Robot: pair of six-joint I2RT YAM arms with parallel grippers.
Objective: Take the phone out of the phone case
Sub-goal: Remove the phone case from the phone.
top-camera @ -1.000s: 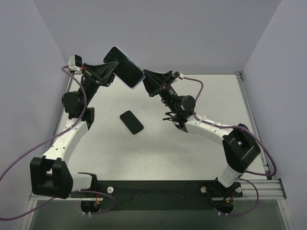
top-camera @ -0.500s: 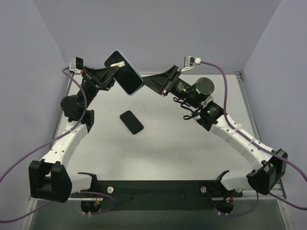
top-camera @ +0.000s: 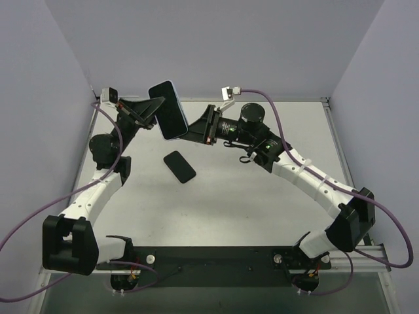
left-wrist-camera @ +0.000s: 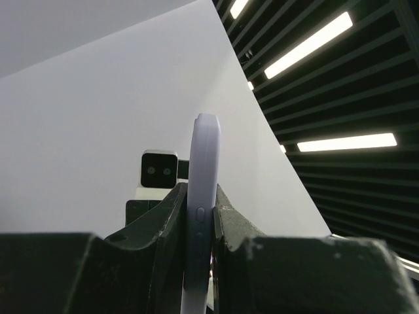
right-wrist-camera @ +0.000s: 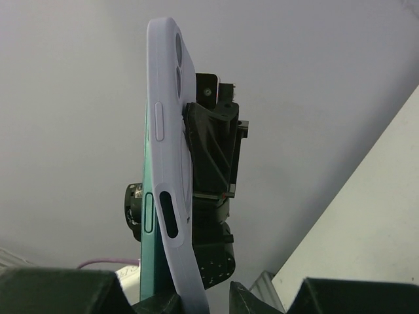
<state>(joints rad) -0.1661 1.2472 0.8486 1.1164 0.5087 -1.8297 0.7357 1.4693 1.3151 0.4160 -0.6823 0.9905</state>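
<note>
holding phone case aloft — left hand, right hand open at its edge

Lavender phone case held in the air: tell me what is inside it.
The phone sits inside the lavender case: its teal edge shows in the right wrist view, its dark screen from above. The case hides its back. The left end effector clamps the case.

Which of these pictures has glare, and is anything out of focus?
Left wrist view: ceiling light strips blaze white at upper right; the phone case is sharp. Right wrist view: even, no glare, bottom foreground soft. Top view: flat light, faint shadows, all sharp.
</note>
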